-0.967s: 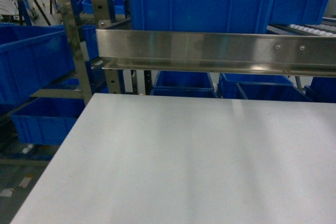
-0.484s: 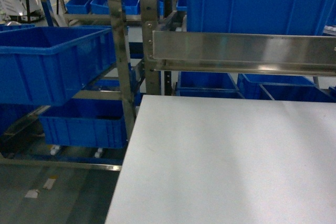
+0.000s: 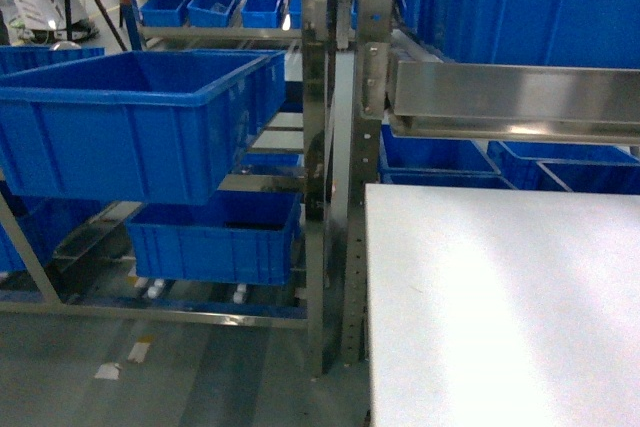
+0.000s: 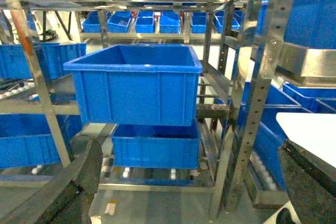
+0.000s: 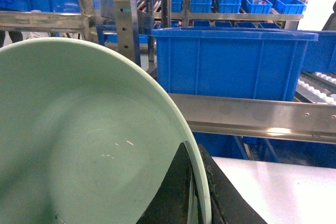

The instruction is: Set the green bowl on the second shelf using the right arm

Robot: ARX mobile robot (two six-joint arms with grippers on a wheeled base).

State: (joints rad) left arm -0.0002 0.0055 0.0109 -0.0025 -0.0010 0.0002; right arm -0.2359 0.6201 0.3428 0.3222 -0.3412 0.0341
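The pale green bowl [image 5: 89, 145] fills the left half of the right wrist view, tilted with its inside facing the camera. My right gripper [image 5: 195, 157] is shut on its rim, one black finger inside the bowl and one outside. Ahead of it runs the second shelf's steel rail [image 5: 252, 116], with a large blue crate [image 5: 231, 64] on that tier. The same rail [image 3: 510, 97] shows at the head view's upper right. My left gripper [image 4: 178, 198] is open and holds nothing, facing a neighbouring rack. Neither gripper appears in the head view.
The white tabletop [image 3: 500, 307] lies under the rail at the right. A steel upright [image 3: 360, 147] stands at its left corner. The left rack holds a big blue crate [image 3: 140, 117] over a smaller one [image 3: 215, 237]. White rollers [image 5: 317, 85] show on the tier's right.
The head view has swung left: the tabletop and steel rail slid to the right of the frame, and the neighbouring rack with its blue crates came into view.
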